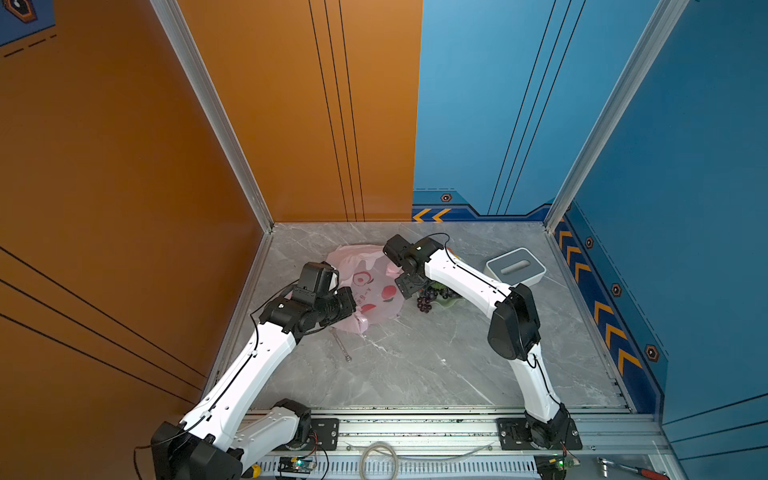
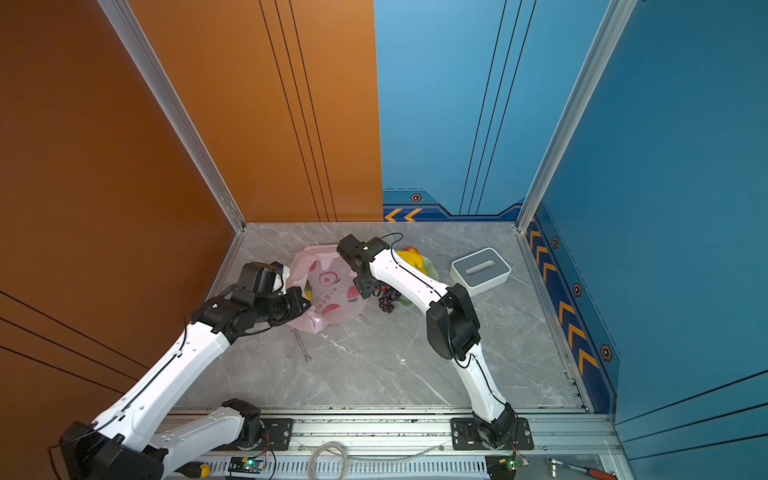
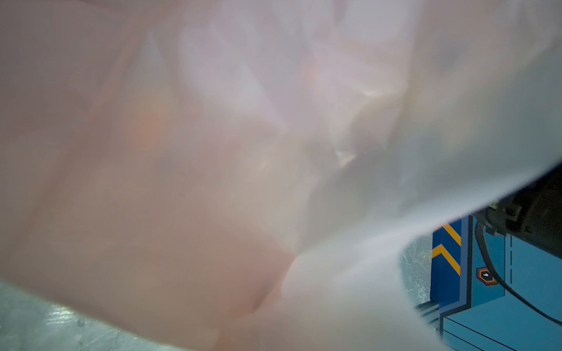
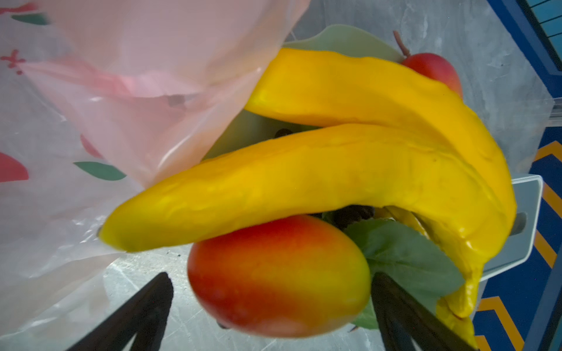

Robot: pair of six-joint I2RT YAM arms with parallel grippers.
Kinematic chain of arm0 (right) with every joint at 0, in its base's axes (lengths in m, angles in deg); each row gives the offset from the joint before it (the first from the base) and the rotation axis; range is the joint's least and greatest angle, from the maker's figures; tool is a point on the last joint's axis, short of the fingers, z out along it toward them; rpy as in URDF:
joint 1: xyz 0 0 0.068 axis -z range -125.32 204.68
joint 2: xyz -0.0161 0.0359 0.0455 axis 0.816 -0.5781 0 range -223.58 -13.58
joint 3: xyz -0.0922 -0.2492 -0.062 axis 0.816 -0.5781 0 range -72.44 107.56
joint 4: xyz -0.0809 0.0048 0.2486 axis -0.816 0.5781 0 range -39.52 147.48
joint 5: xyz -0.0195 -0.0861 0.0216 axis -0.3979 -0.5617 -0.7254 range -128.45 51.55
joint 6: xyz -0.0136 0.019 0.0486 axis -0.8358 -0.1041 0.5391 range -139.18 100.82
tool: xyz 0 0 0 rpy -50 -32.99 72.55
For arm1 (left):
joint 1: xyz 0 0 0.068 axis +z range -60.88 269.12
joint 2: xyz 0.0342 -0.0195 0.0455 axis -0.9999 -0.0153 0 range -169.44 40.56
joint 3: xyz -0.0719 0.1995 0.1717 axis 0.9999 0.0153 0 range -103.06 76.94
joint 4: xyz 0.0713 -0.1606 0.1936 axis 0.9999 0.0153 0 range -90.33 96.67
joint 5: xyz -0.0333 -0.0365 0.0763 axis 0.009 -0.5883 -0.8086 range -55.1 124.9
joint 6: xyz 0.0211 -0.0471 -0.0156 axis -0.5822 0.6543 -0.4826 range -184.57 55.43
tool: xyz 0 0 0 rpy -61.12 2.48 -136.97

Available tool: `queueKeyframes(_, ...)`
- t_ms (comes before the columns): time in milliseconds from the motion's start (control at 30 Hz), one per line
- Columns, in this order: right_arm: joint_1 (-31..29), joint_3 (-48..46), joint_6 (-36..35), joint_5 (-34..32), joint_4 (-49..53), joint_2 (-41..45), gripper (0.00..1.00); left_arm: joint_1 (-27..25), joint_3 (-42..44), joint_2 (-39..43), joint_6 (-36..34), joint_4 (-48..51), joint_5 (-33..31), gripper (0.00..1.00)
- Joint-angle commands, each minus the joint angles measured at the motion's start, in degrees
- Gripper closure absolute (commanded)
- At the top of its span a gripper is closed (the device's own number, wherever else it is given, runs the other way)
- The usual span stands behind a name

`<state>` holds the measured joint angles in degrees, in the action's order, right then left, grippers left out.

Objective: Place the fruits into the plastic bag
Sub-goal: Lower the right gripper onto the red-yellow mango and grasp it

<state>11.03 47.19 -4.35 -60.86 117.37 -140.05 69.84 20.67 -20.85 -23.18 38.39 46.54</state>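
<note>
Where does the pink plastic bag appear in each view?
Both top views: plastic bag lies left of the grapes.
Left wrist: plastic bag fills nearly the whole picture.
Right wrist: plastic bag beside the banana bunch.
Shared landmark: orange chevron strip.

One pale-pink translucent plastic bag, one yellow banana bunch, two red-orange fruits, one dark purple grape cluster, one pale green scalloped dish, one white-and-grey square box
</note>
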Motion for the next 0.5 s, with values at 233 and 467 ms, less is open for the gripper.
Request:
queueKeyframes(233,0.7,4.5,0.7,-5.5,1.8,-3.8,0.00,1.0,0.7,-0.8,-1.7,0.1,1.5,1.00)
queueKeyframes(467,0.6,4.6,0.8,-5.3,1.8,-4.7,0.05,1.3,1.0,-0.4,-1.4,0.1,1.4,1.00)
